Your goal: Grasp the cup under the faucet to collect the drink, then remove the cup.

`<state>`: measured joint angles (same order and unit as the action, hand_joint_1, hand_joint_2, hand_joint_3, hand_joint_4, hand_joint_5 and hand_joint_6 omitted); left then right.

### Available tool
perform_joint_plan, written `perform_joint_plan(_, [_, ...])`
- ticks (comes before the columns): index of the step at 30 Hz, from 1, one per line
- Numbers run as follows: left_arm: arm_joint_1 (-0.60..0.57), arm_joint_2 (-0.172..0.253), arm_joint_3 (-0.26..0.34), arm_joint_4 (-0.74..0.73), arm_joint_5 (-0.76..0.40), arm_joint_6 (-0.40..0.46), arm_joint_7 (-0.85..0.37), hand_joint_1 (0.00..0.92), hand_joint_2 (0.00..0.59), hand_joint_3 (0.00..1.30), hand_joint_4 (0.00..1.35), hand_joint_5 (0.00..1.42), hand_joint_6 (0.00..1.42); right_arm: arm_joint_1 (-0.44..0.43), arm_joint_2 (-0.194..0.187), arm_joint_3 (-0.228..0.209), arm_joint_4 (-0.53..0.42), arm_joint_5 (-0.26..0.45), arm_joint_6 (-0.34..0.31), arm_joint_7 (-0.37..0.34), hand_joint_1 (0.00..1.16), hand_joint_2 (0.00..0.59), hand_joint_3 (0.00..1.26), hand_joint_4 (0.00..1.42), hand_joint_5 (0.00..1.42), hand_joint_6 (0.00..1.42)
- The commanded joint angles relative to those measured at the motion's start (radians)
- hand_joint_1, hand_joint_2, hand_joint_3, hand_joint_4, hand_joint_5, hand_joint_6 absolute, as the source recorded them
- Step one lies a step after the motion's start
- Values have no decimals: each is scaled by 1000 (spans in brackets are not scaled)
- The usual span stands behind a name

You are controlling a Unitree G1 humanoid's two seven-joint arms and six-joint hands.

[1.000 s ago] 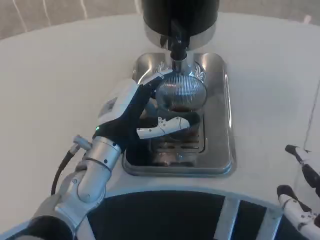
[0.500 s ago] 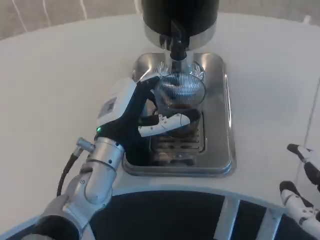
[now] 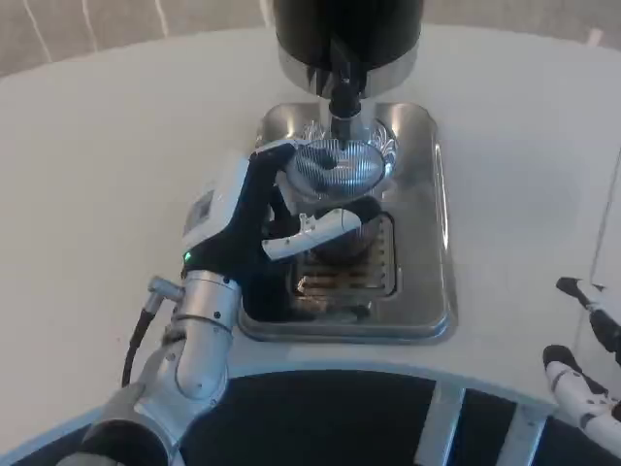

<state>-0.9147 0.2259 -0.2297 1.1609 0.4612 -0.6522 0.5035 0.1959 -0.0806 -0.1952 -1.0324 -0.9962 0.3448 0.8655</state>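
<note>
At frame centre, the left hand (image 3: 257, 218) grips the ribbed clear cup (image 3: 335, 199) on the steel drip tray (image 3: 427, 282), directly beneath the black faucet (image 3: 342, 83). Collecting seems underway; next, drawing the cup away level.

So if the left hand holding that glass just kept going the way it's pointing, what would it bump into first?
The left hand points away from the robot with the cup in its grip. Straight on, the cup would probably meet the faucet and the dispenser body behind it first, though depth is hard to judge.
</note>
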Motion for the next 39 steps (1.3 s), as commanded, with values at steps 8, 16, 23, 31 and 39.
perform_joint_plan(8, [36,58,5,-19,11,-90,12,568,64,971,1087,1333,1424,20,-7,28,-15,-3,19,-23,163,554,53,0,0,0])
perform_joint_plan(16, [114,125,20,-92,-3,-205,-29,576,55,972,1123,1360,1424,13,-9,52,-10,-9,33,-39,166,554,47,0,0,0])
perform_joint_plan(23, [182,174,64,-163,-44,-286,-94,573,50,972,1149,1362,1424,1,-10,91,-7,-30,41,-44,167,551,45,0,0,0])
perform_joint_plan(31, [222,218,107,-188,-78,-340,-169,572,49,972,1152,1362,1424,-34,-12,116,-1,-51,53,-37,166,542,45,0,0,0])
perform_joint_plan(39, [257,273,154,-192,-109,-391,-232,579,38,972,1152,1376,1424,-60,-9,140,4,-72,61,-36,165,539,44,0,0,0])
